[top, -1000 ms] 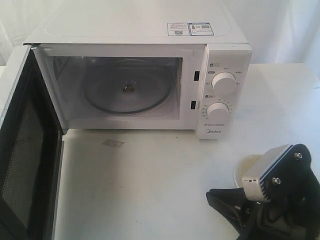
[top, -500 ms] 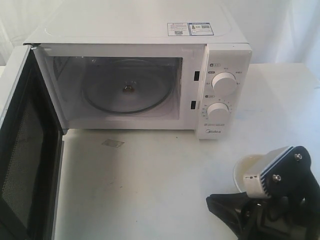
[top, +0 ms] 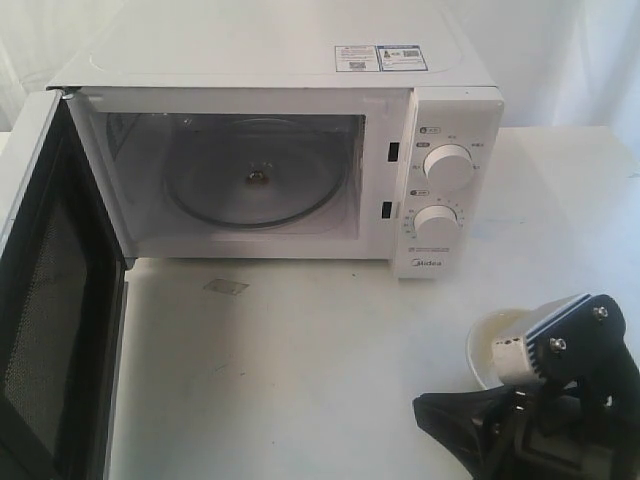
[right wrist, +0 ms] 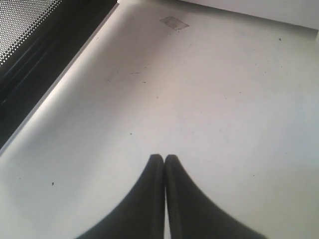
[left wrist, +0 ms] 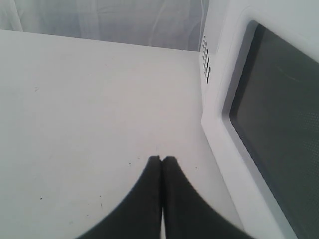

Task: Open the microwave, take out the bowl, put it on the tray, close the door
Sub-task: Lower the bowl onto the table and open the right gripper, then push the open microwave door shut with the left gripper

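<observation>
Two pairs of black fingers are mine, and both pairs are pressed together, tip against tip, with only a thin line between them. My left gripper (left wrist: 162, 159) holds nothing. Its fingers are over the bare white table (left wrist: 75, 109), just beside the outer side of the door (left wrist: 279, 124), where I see the dark, finely dotted window (left wrist: 289, 99) in a smooth white frame. My right gripper (right wrist: 164, 158) is also closed on nothing. Under it is the same matte table, with small dark specks and a little grey square patch (right wrist: 174, 22) further on. The tips do not touch the table.

The bowl (top: 490, 345) is in the lower right of the exterior frame, on the table in front of the microwave (top: 250, 60) and apart from it. It is round, cream-coloured and smooth inside. My right arm (top: 570, 400), black with a pale ribbed block, covers its right part. The microwave fills the upper middle of the frame: a smooth white box with two round knobs (top: 447, 167) at its right and small stickers (top: 380, 57) on top. The door stands wide open at the left edge, its inner side black with a perforated mesh. Inside the oven a round glass turntable (top: 250, 185) lies flat.
</observation>
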`<state>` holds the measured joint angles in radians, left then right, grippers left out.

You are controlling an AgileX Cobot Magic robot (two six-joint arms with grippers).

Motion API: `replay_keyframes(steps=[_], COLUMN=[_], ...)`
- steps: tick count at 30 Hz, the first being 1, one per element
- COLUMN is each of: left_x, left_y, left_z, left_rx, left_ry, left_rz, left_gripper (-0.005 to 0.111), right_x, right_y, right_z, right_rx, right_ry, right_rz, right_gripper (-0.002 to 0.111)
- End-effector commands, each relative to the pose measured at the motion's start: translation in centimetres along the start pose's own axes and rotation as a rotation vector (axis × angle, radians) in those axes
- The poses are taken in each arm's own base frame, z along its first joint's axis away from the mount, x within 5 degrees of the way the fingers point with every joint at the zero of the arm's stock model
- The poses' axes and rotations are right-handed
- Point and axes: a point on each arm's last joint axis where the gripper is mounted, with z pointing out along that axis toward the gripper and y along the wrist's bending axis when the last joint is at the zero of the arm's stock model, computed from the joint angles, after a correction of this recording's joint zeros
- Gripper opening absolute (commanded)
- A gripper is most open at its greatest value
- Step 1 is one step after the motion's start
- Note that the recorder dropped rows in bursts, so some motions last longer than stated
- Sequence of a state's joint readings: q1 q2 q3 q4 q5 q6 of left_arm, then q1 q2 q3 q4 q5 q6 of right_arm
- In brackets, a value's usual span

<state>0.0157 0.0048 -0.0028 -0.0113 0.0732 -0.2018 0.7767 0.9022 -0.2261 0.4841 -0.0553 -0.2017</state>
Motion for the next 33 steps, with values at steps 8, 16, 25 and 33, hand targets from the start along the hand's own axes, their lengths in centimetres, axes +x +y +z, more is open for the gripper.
replay_keyframes(steps=[8, 16, 25, 33], left_x=[0.0, 0.0, -0.7, -6.2], left_y=[0.0, 0.0, -0.1, -0.6], left_z=[0.0, 0.0, 0.0, -1.9], left_rx=[0.003, 0.003, 0.008, 0.065], left_ry=[-0.012, -0.012, -0.084, -0.437], left_rz=[-0.019, -0.019, -0.034, -0.168], left_gripper=[0.0, 0.0, 0.0, 0.0], right_x=[-0.2, -0.5, -0.2, -0.2], right_y=[-0.1, -0.2, -0.1, -0.1], right_z=[-0.1, -0.1, -0.1, -0.1], right_rx=[0.008, 0.014, 0.008, 0.007], right_ry=[-0.037, -0.068, -0.038, -0.034], right_rz=[0.015, 0.015, 0.011, 0.006], right_gripper=[0.0, 0.0, 0.0, 0.0])
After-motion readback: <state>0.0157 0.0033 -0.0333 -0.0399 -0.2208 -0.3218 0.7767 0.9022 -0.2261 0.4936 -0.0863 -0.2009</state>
